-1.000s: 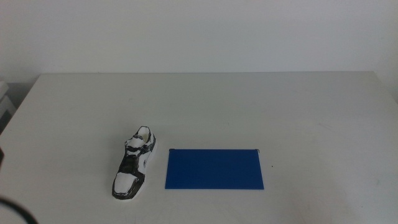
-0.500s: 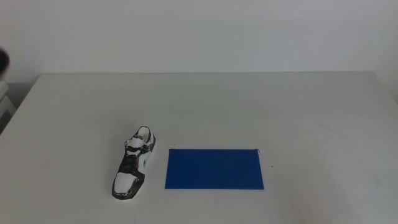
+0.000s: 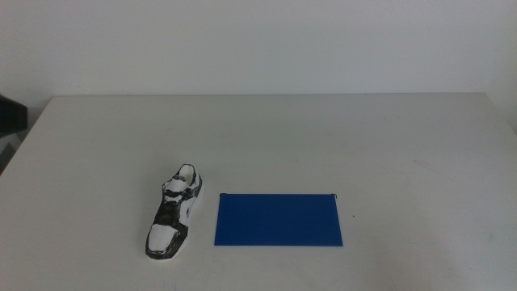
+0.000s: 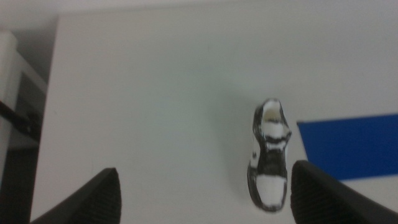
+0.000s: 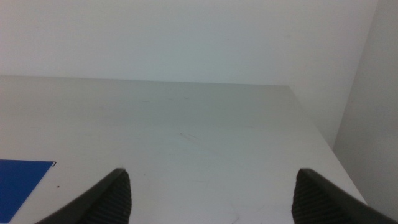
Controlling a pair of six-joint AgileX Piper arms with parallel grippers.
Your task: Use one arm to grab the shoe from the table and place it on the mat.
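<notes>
- Middle view, far left edge: a dark shape [image 3: 11,115] sits at upper left, beside the table's back-left corner. Too little shows to say what it is.
- Table [image 3: 323,145]: white, matte, fills most of the middle view below a plain pale wall.
- Shoe [image 3: 174,210]: lower left of centre in the middle view, flat on its sole on the table. White toe cap points toward the bottom edge of the frame, heel opening toward the back. Black side patches visible.
- Mat [image 3: 279,219]: blue rectangle, lower centre of the middle view, flat on the table, long side running left-right. It lies just to the right of the shoe with a narrow strip of bare table between them; not touching.
- The shoe is on the table, not on the mat.
- Left gripper [image 4: 205,193]: jaws spread wide, holding nothing. It hangs high above the table. In the left wrist view the shoe [image 4: 270,155] sits right of centre, blurred, and the mat's [image 4: 351,146] end shows at the right edge. Shoe is well clear of both jaws.
- Right gripper [image 5: 211,199]: jaws also spread wide, holding nothing, over the table's right part. The right wrist view shows bare tabletop [image 5: 186,137], the table's far right corner, and a mat corner [image 5: 18,180] at lower left.
</notes>
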